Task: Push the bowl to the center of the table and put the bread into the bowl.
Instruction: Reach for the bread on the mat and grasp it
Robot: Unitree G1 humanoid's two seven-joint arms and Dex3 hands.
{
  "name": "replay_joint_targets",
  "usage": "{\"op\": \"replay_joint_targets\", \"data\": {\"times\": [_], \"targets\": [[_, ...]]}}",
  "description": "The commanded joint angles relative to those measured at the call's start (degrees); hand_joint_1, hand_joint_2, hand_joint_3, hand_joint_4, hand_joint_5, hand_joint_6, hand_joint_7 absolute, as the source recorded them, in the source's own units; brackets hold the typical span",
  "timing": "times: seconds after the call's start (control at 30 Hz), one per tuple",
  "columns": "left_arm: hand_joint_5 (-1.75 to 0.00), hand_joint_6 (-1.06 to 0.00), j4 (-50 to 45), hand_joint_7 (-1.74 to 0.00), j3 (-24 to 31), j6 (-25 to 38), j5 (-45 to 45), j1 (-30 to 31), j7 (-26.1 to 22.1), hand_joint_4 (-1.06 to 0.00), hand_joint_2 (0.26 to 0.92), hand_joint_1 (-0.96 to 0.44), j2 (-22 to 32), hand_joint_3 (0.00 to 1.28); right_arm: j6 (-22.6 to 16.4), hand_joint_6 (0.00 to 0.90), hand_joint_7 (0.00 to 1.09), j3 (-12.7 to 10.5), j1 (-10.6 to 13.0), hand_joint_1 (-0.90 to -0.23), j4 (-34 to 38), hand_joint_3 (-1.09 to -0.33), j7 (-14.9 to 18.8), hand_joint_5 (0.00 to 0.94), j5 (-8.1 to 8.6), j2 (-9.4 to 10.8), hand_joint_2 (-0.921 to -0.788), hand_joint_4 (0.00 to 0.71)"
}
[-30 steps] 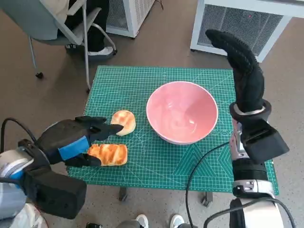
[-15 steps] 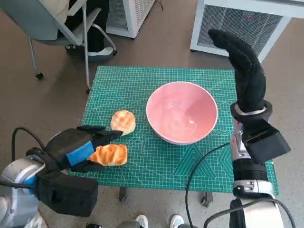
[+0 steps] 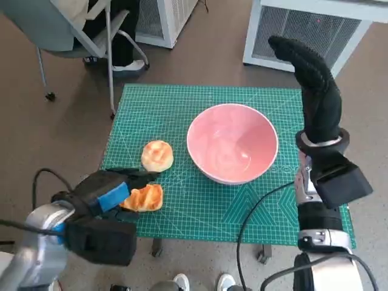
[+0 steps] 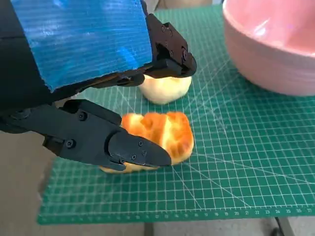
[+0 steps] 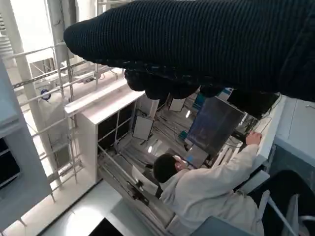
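Golden ridged bread [image 3: 144, 197] lies at about eight o'clock from the pink bowl [image 3: 233, 143], on the green mat [image 3: 200, 109] near its edge. Left hand [image 3: 104, 191] straddles it, fingers apart, one fingertip touching; closing squarely across its width seems wisest. A round bun [image 3: 157, 155] sits just beyond. Right hand [image 3: 312, 85] stands raised at three o'clock, fingers extended together, holding nothing. Bread's near end is hidden under the hand.

Head view: steeply down on mat [image 3: 200, 115]. Left wrist view: close, low over mat [image 4: 236, 162]; shares bowl [image 3: 232, 143] [image 4: 275, 44] and bread [image 3: 144, 197] [image 4: 160, 137]. Right wrist view faces a person [image 5: 206, 189].
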Motion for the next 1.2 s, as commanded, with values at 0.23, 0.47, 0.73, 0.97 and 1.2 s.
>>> {"op": "replay_joint_targets", "data": {"times": [0.23,0.47,0.73,0.97,1.2], "targets": [[-0.06,-0.46,6.8,-0.03,-1.5,-2.0,-0.2,-0.2,2.8,-0.5,0.921,-0.13,-3.1,0.07,0.0,0.054,0.58,-0.1,1.2,-0.623,0.4,-0.77,-0.8,0.004,-0.38,-1.0,-0.921,0.304],[-0.3,-0.58,9.5,-0.1,-1.5,-3.5,-0.2,-0.1,5.0,-0.65,0.921,-0.03,-4.2,0.08,0.0,0.054,0.58,0.1,1.4,-0.634,0.0,-0.769,-0.8,0.002,-0.1,-1.0,-0.921,0.302],[-1.16,-0.51,12.8,-0.94,-0.7,-8.3,-1.4,0.4,9.1,-0.62,0.921,0.02,-4.9,0.14,-0.2,0.053,0.58,0.2,1.5,-0.639,0.2,-0.768,-0.3,0.001,0.61,-0.8,-0.921,0.301],[-1.33,-0.5,11.3,-1.17,1.3,-10.4,-3.9,0.8,9.4,-0.62,0.92,0.01,-4.8,0.16,-0.4,0.053,0.58,0.2,1.5,-0.631,0.5,-0.77,-0.7,0.002,0.16,-0.7,-0.921,0.303],[-1.31,-0.5,7.2,-1.22,3.5,-8.7,-5.8,-0.8,7.8,-0.63,0.92,0.01,-4.7,0.15,-0.7,0.052,0.58,0.2,1.3,-0.629,0.9,-0.771,-0.4,0.002,0.65,-0.5,-0.921,0.304]]}}
